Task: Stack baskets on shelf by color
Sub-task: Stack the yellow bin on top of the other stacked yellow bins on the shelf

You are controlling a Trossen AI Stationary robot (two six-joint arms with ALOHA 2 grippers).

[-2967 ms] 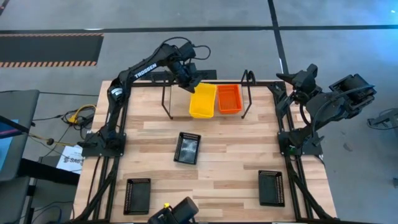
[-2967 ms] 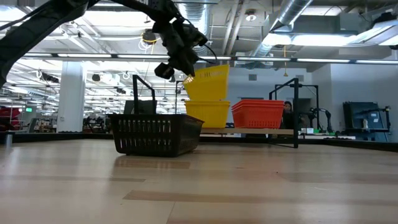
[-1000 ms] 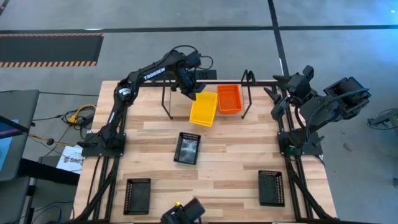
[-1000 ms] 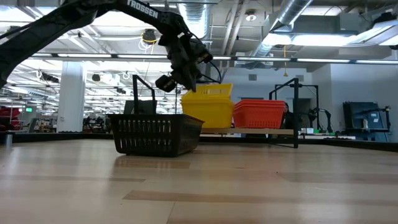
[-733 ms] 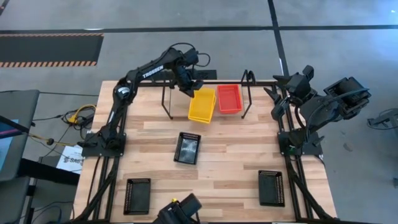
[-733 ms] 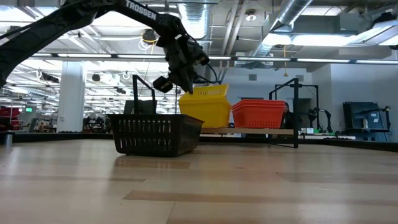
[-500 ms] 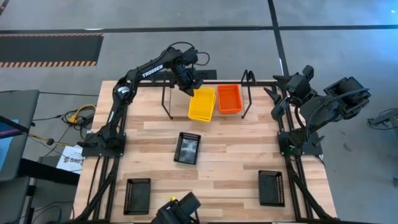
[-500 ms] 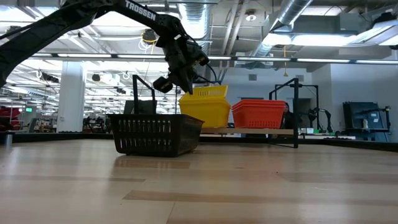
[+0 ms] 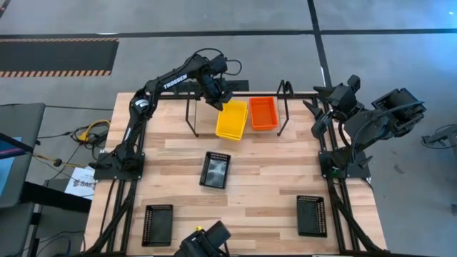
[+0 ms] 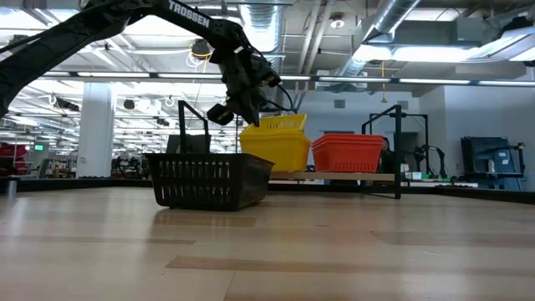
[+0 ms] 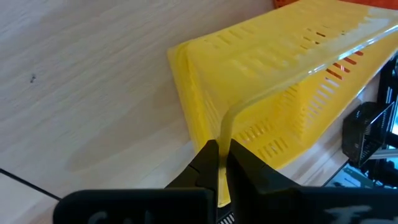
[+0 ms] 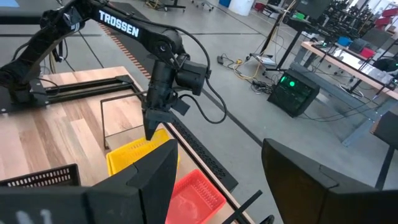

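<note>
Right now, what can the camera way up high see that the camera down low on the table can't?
Only the high view shows all three black baskets: the middle one and the two near corners, plus the right gripper waiting beside the table. Only the low view shows the room behind, with its ceiling pipes. Both show the left gripper pinching the yellow basket by its rim on the shelf, beside the red basket.
</note>
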